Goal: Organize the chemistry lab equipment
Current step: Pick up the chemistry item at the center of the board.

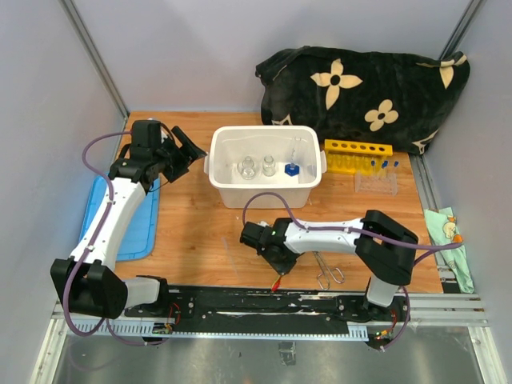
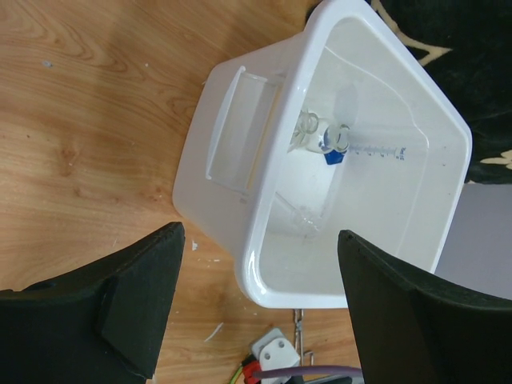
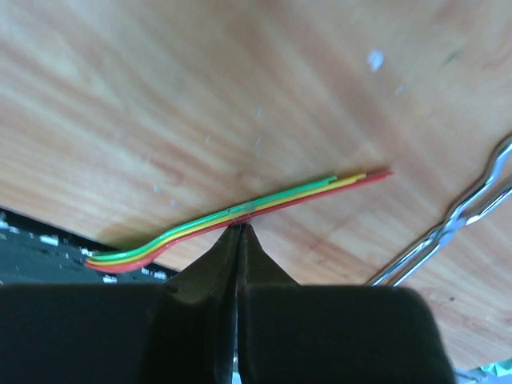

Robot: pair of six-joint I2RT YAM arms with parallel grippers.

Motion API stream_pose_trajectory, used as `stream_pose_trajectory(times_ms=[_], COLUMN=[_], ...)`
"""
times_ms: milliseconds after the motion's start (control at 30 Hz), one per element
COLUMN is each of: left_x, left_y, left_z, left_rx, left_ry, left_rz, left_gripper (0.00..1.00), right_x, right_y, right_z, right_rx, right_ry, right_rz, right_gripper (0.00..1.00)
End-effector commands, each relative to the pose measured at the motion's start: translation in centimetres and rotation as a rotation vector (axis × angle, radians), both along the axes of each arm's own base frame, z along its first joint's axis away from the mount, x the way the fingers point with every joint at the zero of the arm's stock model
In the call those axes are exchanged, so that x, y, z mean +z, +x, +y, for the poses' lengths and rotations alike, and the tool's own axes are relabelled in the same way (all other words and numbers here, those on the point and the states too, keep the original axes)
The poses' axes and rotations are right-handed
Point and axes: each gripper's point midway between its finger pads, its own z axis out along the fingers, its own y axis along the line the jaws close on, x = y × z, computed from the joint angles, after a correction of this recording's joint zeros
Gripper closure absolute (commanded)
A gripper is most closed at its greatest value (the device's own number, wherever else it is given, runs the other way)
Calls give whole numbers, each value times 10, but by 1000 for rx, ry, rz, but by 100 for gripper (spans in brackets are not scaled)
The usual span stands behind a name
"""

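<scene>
At the lower centre of the overhead view, the right gripper [image 3: 238, 230] has its jaws pressed together, with the tips touching a bundle of thin red, yellow and green sticks [image 3: 240, 210]; whether it pinches them is unclear. Just right of them lie metal wire tongs [image 1: 326, 272]. Farther up, a white plastic tub [image 1: 264, 194] holds small glass beakers [image 1: 247, 168]. The left gripper [image 1: 190, 152] hangs wide open beside the tub's left wall. A yellow holed tube rack [image 1: 357, 156] stands right of the tub.

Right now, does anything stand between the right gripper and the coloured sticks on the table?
Nothing visible does. The right gripper has its shut tips right at the coloured sticks; the metal tongs lie apart, to one side.
</scene>
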Motion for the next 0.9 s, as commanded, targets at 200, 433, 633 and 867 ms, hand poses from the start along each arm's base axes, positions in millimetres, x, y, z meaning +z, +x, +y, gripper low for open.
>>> stream_pose_trajectory(times_ms=[200, 433, 633, 867], left_x=[18, 25, 27, 16], left_y=[2, -4, -7, -12], left_z=[7, 12, 14, 12], left_rx=[15, 36, 48, 40], left_ry=[19, 31, 34, 25], left_rz=[-47, -62, -73, -49], left_gripper=[18, 18, 18, 18], right_x=[10, 39, 61, 67], right_y=[95, 111, 97, 69], right_z=[47, 65, 43, 21], right_rx=[44, 91, 10, -32], right_ry=[101, 140, 176, 186], right_rz=[-112, -143, -171, -167], right_gripper=[99, 97, 65, 59])
